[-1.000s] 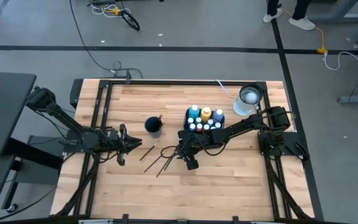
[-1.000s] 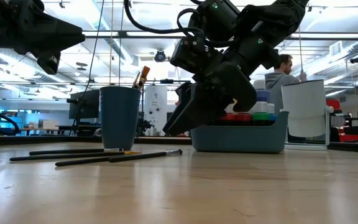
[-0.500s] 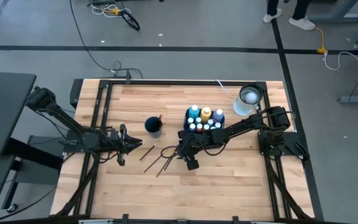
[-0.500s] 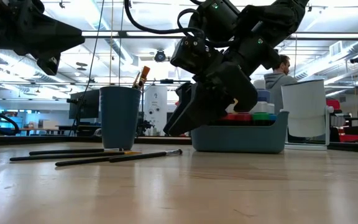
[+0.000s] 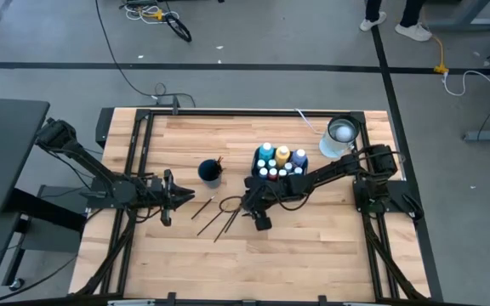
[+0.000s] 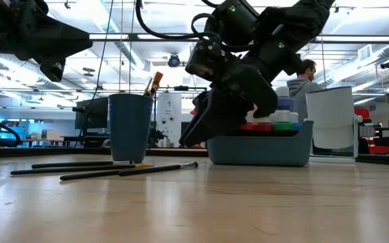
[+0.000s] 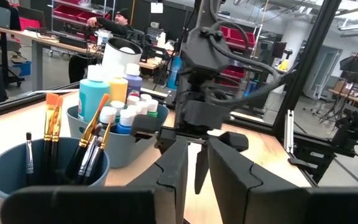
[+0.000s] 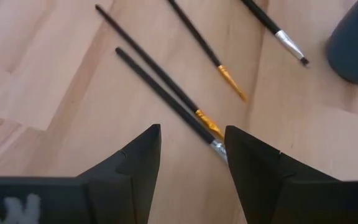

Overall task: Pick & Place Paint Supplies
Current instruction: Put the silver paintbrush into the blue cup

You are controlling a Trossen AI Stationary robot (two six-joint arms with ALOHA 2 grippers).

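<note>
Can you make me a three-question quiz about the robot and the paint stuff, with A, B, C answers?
1. Where are the paint bottles?
A. In the blue-grey tray
B. Lying loose on the table
C. Inside the dark cup

2. How many loose paintbrushes does the right wrist view show on the wood?
A. One
B. Four
C. Nine

3. What is the right gripper doing?
A. Squeezing a bottle
B. Open and empty, above the loose brushes
C. Dipping into the cup

Answers:
1. A, the high view shows the bottles standing together in the tray.
2. B, four thin dark-handled brushes lie on the table there.
3. B, its two dark fingers stand apart with only brushes and wood between them, nothing gripped.

The dark cup holds other brushes, and the left gripper waits at the table's left side.
</note>
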